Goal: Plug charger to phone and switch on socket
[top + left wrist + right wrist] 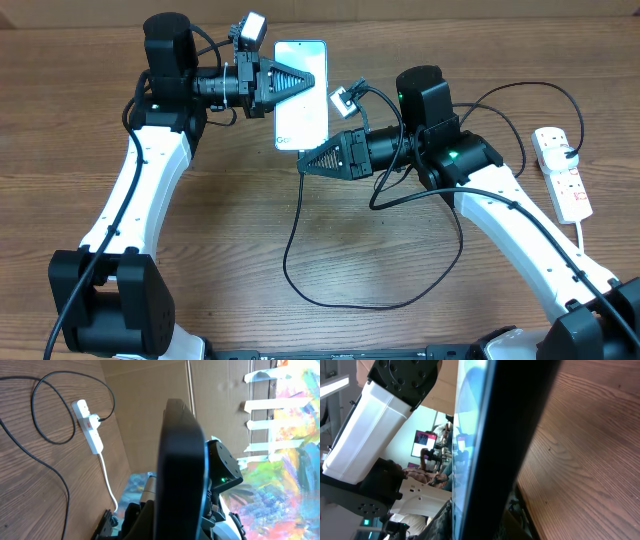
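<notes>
The left gripper was clamped shut across the phone, apparently to steady it, screen up, for plugging in. Just right of it, the right gripper pointed its narrowed jaws at the phone's lower edge, where the port should be. The charger ran out from that tip, but whether the jaws pinched the plug could not be told. The cable looped over the table to the socket at the far right, already plugged in there and passing beneath the right arm.
</notes>
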Controlling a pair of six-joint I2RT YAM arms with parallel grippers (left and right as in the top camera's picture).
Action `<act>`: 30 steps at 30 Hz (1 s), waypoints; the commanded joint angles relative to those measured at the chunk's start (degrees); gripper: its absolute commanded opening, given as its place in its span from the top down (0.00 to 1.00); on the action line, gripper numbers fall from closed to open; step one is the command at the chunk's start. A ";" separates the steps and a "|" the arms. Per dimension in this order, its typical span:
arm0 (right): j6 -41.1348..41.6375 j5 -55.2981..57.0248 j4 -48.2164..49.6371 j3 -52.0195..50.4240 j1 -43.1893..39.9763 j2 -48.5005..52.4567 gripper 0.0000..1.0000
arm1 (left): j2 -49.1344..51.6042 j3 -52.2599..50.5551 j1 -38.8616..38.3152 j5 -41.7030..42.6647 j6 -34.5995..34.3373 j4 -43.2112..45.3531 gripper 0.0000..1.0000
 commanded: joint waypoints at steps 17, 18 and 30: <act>9.22 3.89 4.92 0.55 0.17 -1.03 0.96 | -0.81 1.01 -1.97 3.82 6.75 -0.39 0.96; 9.22 3.98 5.16 0.55 0.17 -1.03 0.96 | -0.81 1.01 -2.16 3.87 6.95 -0.39 0.96; 11.52 5.60 8.48 0.55 0.17 -1.03 0.96 | -0.81 0.74 -2.58 7.98 9.14 -0.42 0.96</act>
